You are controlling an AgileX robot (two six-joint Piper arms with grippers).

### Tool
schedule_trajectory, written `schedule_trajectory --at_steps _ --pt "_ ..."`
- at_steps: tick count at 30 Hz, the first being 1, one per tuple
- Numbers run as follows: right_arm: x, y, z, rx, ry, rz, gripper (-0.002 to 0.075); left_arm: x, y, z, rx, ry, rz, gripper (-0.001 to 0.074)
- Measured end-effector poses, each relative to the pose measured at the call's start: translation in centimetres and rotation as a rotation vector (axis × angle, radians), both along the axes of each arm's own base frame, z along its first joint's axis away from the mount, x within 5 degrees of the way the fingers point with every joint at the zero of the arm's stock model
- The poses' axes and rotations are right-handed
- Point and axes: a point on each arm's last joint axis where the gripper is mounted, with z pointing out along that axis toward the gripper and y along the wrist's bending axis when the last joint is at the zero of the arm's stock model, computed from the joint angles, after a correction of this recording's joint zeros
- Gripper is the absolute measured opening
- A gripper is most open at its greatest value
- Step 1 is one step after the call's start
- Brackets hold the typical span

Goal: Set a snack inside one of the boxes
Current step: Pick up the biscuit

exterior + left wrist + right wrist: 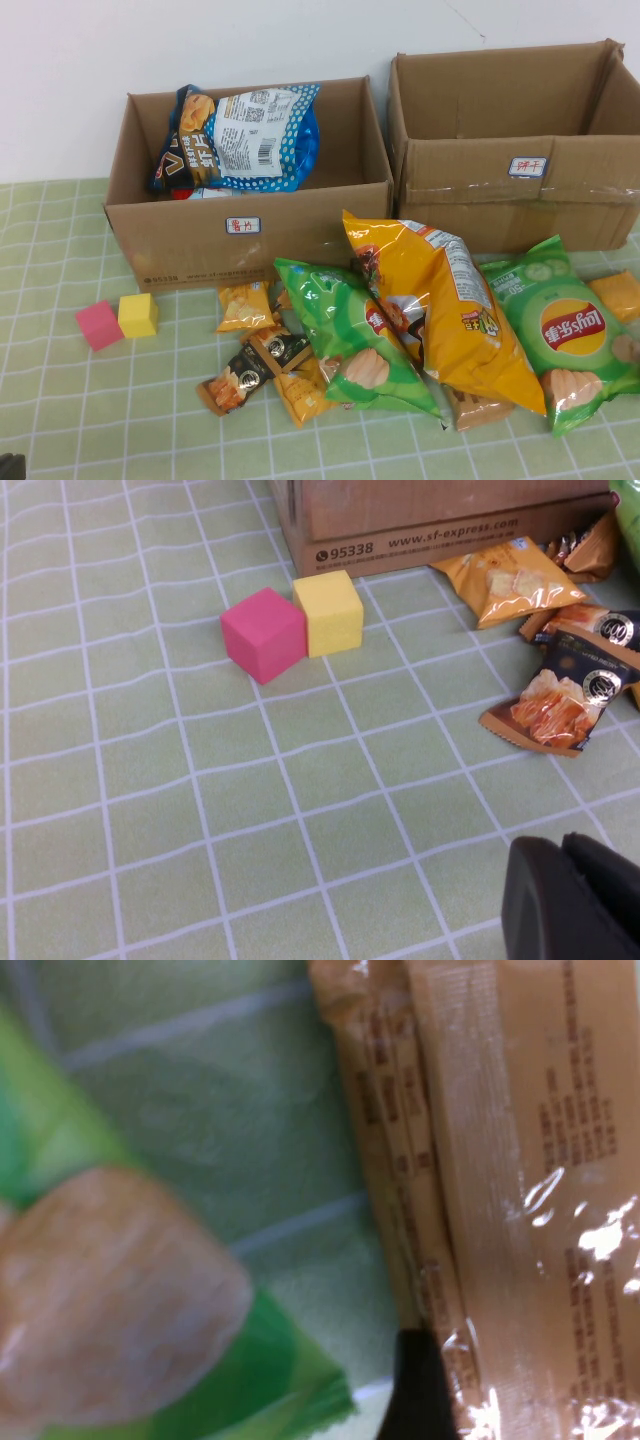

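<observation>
Right gripper (420, 1385) low over tan snack packet (520, 1190), left gripper (570, 900) parked, finger states indiscernible; grasp centrally before lifting toward boxes (250, 240).

Left arm raised, right arm low, both almost wholly out of frame.

Left gripper (575, 900) seen as dark casing in its own wrist view, hovering well above the table near the robot's side; jaws not discernible. Right gripper (420, 1390) seen only as a dark tip close above the table; jaws likewise hidden. Only the left gripper's tip visible in the high view.
</observation>
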Motion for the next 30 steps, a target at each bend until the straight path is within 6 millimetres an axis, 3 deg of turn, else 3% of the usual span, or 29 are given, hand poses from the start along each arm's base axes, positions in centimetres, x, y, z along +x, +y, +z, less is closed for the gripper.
schedule_trajectory --at_steps 10,19,24,30 --pt "0.2 -0.7 -0.1 0.051 -0.017 -0.010 0.0451 0.0 0.0 0.0 -0.008 0.000 0.000 -0.0001" --pt "0.2 0.2 0.1 0.153 0.007 0.035 0.0297 0.0 0.0 0.0 -0.011 -0.002 0.000 -0.0001" --pt "0.8 0.4 0.7 0.167 -0.004 0.025 0.0167 0.0 -0.1 0.0 -0.013 -0.002 0.000 -0.0001" --pt "1.0 0.3 1.1 0.154 0.015 0.014 0.0153 0.0 -0.1 0.0 -0.013 -0.002 0.000 -0.0001"
